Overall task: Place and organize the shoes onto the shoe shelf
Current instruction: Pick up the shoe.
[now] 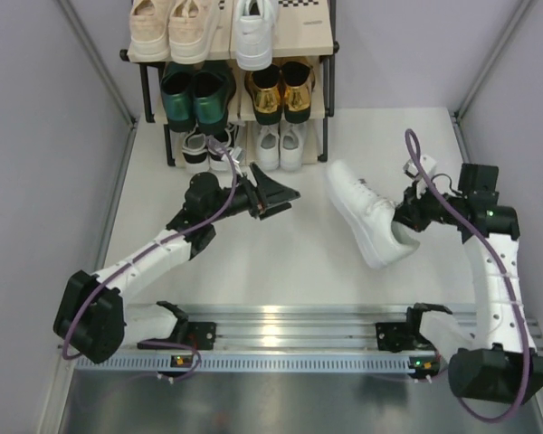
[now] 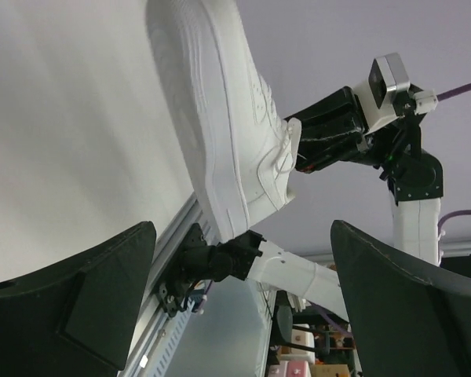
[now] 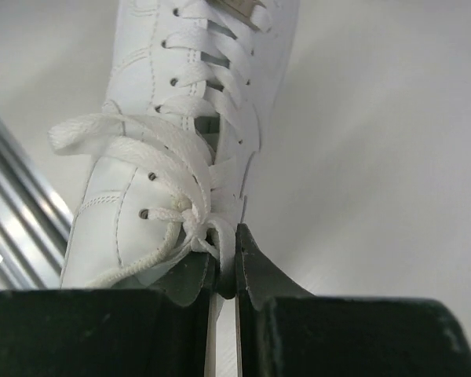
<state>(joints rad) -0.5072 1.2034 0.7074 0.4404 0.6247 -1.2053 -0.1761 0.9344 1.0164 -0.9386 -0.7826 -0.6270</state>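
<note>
One chunky white sneaker off the rack, pinched by the right gripper

One chunky white sneaker [image 1: 366, 210] with white laces hangs out over the white tabletop [image 1: 290, 262], right of centre. Its toe points back toward the three-tier shoe shelf [image 1: 315, 38] of black metal tube and beige boards, and its heel points toward the right arm. It has a thick ribbed sole, stitched side panels and a loose bow at the top eyelets (the right wrist view shows the knot right at the fingers). The right gripper [image 1: 405, 221] has its two black fingers [image 3: 255, 275] pressed together on the shoe's white laces, just beside that knot. The sole hangs above the table.

The left gripper [image 1: 287, 203] hovers near the front of the shelf, well apart from the sneaker, its fingers spread wide.

The top board holds a pair of beige sneakers [image 1: 149, 27] with the matching white sneaker [image 1: 253, 36] beside them. On the middle board are glossy dark green loafers [image 1: 195, 95] and shiny gold loafers [image 1: 281, 90]. On the bottom board are black-and-white sneakers [image 1: 208, 146] and white lace-ups [image 1: 281, 145].
</note>
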